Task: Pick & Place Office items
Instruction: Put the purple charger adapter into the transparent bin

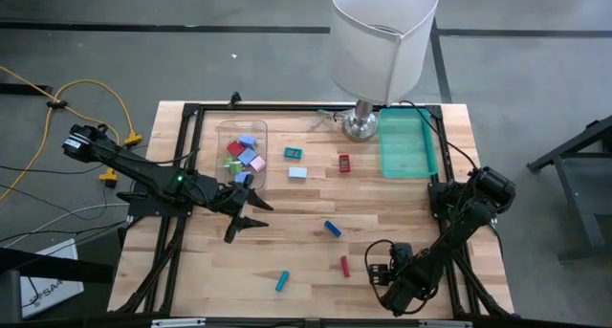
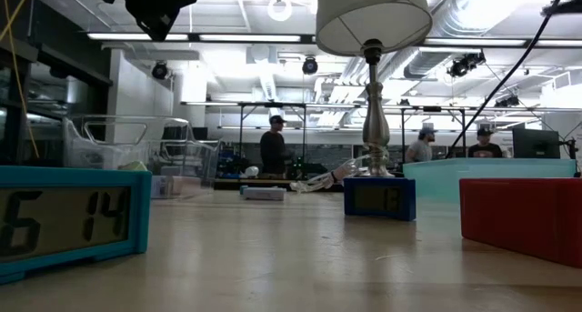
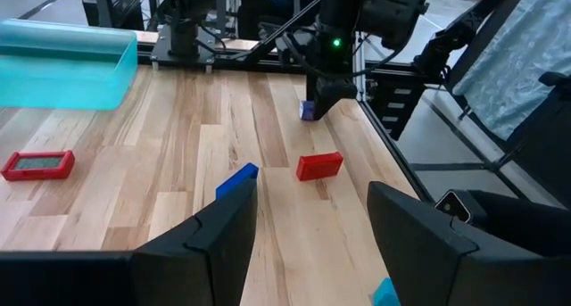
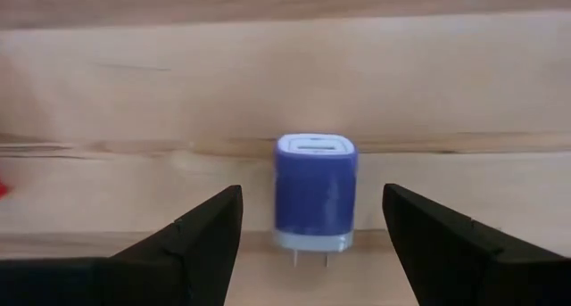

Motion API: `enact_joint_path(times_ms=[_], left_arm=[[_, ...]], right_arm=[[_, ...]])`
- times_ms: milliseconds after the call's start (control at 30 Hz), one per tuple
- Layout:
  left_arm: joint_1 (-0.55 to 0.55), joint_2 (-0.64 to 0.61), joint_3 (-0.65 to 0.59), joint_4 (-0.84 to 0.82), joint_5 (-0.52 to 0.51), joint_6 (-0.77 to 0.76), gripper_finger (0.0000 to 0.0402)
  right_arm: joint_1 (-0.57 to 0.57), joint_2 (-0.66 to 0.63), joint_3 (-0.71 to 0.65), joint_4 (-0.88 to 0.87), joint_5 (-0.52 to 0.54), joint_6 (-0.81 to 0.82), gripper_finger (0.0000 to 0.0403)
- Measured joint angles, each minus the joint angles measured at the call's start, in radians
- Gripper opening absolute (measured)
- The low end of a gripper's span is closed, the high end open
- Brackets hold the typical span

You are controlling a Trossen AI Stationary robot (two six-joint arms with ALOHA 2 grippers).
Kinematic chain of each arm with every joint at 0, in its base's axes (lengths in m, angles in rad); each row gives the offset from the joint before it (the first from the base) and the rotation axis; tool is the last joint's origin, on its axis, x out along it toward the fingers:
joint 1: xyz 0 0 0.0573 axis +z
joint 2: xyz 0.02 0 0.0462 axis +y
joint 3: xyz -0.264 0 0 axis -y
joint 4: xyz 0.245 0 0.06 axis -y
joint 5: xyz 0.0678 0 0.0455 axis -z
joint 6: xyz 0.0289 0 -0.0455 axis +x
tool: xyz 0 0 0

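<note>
Fingers [image 4: 446, 239] of our right gripper [image 4: 312, 235] stand wide apart and hold nothing. Between them, touching neither, a dark blue plug block [image 4: 314, 192] lies on the worktop [image 1: 316, 208] near its front right corner. Its long axis runs along the line of the fingers, with its two metal prongs pointing back toward the wrist and its socket end pointing away. In the high view the gripper hides the block.

Our left gripper [image 1: 251, 206] hangs over the left half of the worktop, just in front of the clear bin [image 1: 222, 129] that already holds several small pieces. Its fingers [image 3: 223, 239] are parted and empty. Ahead of them we see a blue piece [image 3: 236, 179] and a red piece [image 3: 319, 165] standing on edge, well short of the right arm. A teal tray [image 1: 406, 146] sits at the back right, beside the lamp [image 1: 381, 41].
</note>
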Motion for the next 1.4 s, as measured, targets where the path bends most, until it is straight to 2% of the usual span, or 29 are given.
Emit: enact_joint_path(times_ms=[700, 1133, 1400], left_arm=[[0.0, 0.0, 0.0, 0.0, 0.0, 0.0, 0.0208], [0.0, 0.0, 0.0, 0.0, 0.0, 0.0, 0.0208], [0.0, 0.0, 0.0, 0.0, 0.0, 0.0, 0.0208]], right_arm=[[0.0, 0.011, 0.0, 0.0, 0.011, -0.011, 0.0255], [0.0, 0.011, 0.0, 0.004, 0.012, -0.008, 0.0172], [0.0, 0.011, 0.0, 0.009, 0.012, -0.008, 0.0135]])
